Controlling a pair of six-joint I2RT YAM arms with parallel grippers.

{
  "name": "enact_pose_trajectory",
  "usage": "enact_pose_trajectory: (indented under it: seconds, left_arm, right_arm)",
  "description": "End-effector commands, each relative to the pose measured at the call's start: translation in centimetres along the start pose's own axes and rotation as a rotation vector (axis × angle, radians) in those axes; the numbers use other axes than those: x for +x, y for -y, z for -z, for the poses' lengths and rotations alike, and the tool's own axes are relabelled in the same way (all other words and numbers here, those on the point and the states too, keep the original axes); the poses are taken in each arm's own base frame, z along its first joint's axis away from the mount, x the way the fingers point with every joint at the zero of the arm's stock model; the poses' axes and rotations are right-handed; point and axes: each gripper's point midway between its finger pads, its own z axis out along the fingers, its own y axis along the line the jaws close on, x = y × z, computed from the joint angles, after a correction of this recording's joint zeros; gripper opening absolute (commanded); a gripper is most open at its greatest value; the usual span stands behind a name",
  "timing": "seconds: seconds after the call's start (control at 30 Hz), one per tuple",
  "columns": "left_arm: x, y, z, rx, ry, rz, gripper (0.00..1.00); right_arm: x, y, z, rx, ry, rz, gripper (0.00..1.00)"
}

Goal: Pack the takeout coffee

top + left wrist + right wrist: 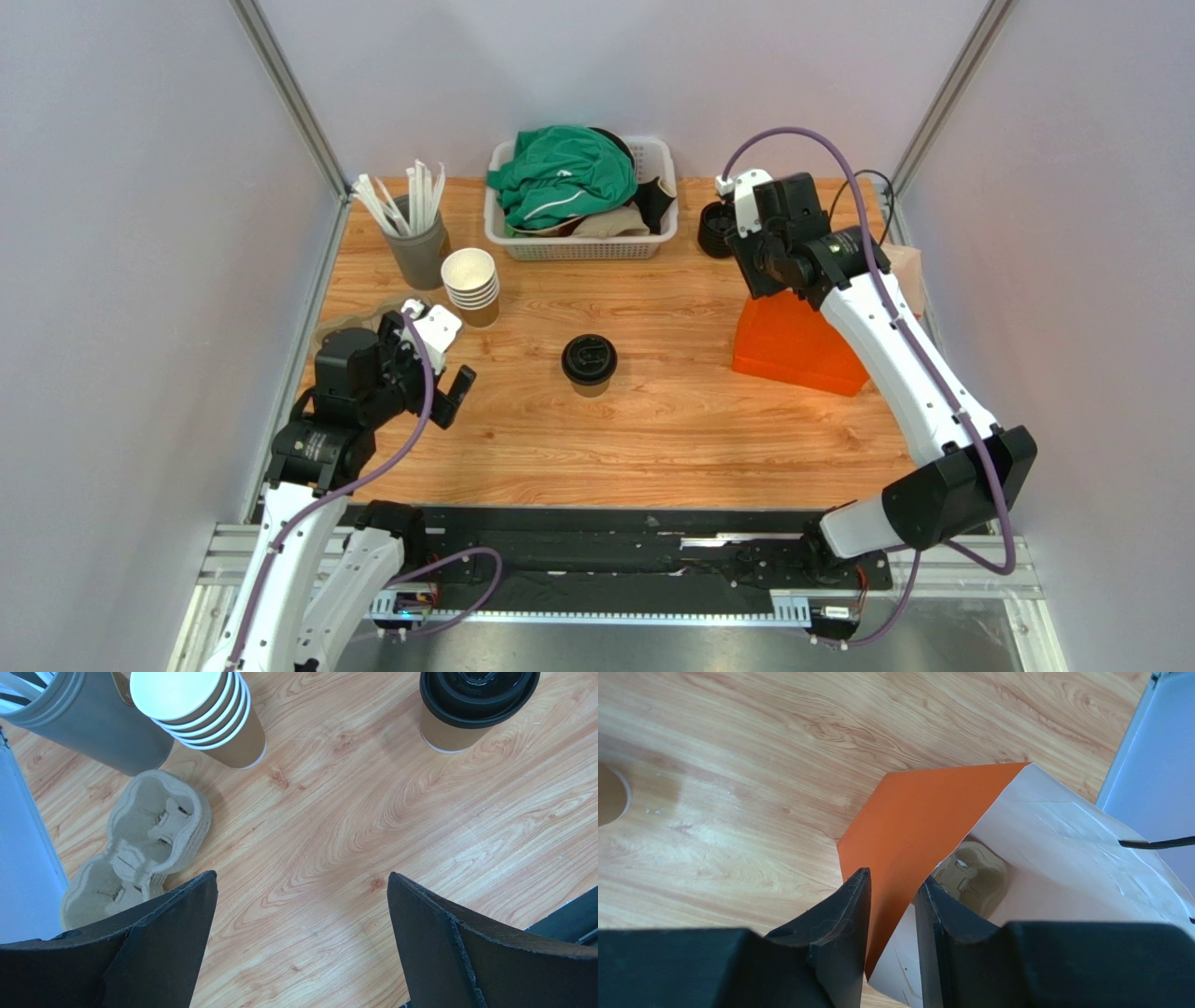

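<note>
The takeout coffee [589,361] stands upright on bare wood, well left of the orange bag [797,343]. Paper cup, so probably squashy, and the lid could pop. I'd grip the wall below the lid, gently. There's plenty of room around it. The right gripper [892,910] straddles the bag's rim, jaws nearly together; can't tell if they're pinching. The left gripper [302,938], farther left, is spread wide and empty.

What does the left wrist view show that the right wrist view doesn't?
Only the left wrist view shows the cup stack and grey holder. Only the right wrist view shows the orange bag, open, with the right gripper straddling its rim. Both show the wooden table.
</note>
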Motion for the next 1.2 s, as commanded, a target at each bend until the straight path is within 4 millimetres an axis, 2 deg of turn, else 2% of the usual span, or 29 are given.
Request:
enact_pose_trajectory:
  seconds: [0.0, 0.2, 0.33, 0.43, 0.67, 0.9, 1.1, 1.17]
  left_arm:
    - [-0.4, -0.4, -0.1, -0.012, 0.022, -0.014, 0.99]
    - [-0.4, -0.4, -0.1, -0.015, 0.021, -0.014, 0.99]
    - [-0.4, -0.4, -0.1, -0.017, 0.018, -0.012, 0.99]
    - [-0.4, -0.5, -0.1, -0.02, 0.019, -0.01, 0.99]
    - [-0.3, -0.5, -0.1, -0.02, 0.019, -0.012, 0.99]
    - [-0.3, -0.5, -0.1, -0.021, 0.017, -0.012, 0.99]
    - [-0.3, -0.6, -0.1, -0.025, 0.018, -0.012, 0.99]
    - [-0.3, -0.6, 0.0, -0.026, 0.02, -0.012, 0.99]
  right_arm:
    - [-0.5, -1.9, 2.9, -0.092, 0.052, 0.107, 0.33]
    - [0.7, -4.0, 4.2, -0.195, 0.049, 0.156, 0.31]
    - [1.0, -4.8, 4.7, -0.224, 0.049, 0.186, 0.27]
    - [1.6, -6.2, 5.3, -0.288, 0.035, 0.225, 0.24]
    - [2.0, -8.4, 6.7, -0.361, 0.05, 0.292, 0.2]
    - [1.4, -8.7, 8.5, -0.379, 0.097, 0.315, 0.18]
    - [1.6, -9.3, 8.9, -0.42, 0.098, 0.322, 0.18]
    - [1.8, -9.7, 9.2, -0.445, 0.096, 0.331, 0.21]
